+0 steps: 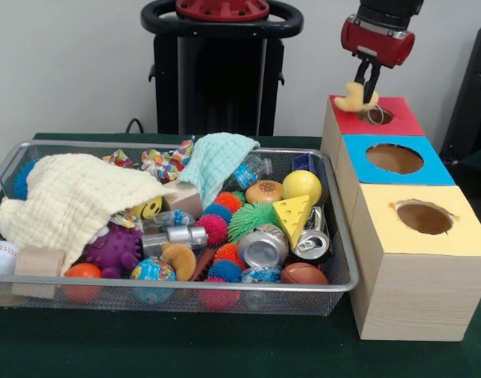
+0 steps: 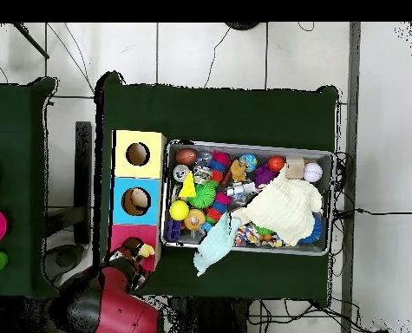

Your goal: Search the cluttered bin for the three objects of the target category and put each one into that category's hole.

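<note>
Even, soft light fills both views, bright on the pale wall. The silver crushed drink can [image 1: 263, 246] shows small glints. Faint shadow lies under the light wooden box [image 1: 413, 303] on the dark green counter [image 1: 224, 346].

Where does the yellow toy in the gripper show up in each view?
Front view: yellow toy at upper right, held by the gripper over the red-faced hole.
Overhead view: yellow toy at lower left, over the red box top.
Shared landmark: the blue-faced hole next door.

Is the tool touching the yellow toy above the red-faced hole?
Touching. In the front view the tool is closed on the yellow toy, which hangs over the red-faced hole.
</note>
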`<state>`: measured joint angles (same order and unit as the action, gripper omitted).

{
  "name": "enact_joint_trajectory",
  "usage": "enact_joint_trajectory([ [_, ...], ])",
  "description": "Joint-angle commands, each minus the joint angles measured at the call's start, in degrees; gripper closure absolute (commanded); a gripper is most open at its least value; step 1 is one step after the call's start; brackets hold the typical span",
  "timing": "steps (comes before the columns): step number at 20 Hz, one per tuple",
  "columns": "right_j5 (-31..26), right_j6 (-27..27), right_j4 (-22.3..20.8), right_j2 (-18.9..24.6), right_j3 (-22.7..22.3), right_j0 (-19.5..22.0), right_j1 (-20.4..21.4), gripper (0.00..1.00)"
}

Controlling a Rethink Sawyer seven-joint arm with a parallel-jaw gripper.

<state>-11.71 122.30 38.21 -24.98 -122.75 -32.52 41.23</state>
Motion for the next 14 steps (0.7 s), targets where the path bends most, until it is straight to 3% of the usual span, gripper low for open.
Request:
enact_joint_trajectory([
  [1, -1.78, 15.12, 1.43, -0.99, 5.48, -3.06, -3.81, 1.0],
  [5, -2.01, 16.44, 2.55, -1.92, 6.19, -4.69, -4.78, 1.0],
  [11, 1.96, 14.15, 2.25, 0.62, 5.06, -3.1, -3.82, 1.0],
  [12, 2.74, 13.54, 1.97, 1.03, 4.94, -2.81, -3.71, 0.0],
  [14, 2.4, 13.12, 1.74, 1.06, 5.12, -2.54, -3.79, 0.0],
])
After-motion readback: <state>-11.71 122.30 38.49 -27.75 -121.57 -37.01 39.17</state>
